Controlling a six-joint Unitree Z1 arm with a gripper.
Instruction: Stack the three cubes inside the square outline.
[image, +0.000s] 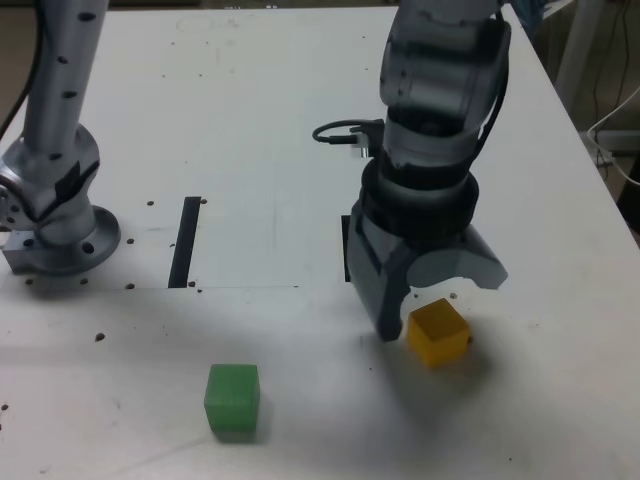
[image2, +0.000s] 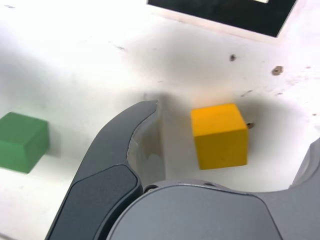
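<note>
The yellow cube (image2: 220, 137), as we find it, sits on the counter (image: 300, 400) between the widely spread fingers (image2: 232, 145) in the wrist view, untouched, with the green cube (image2: 22, 142) well apart outside them.

- no readable text, labels, brands, numbers or signs, exterior or wrist view
</note>
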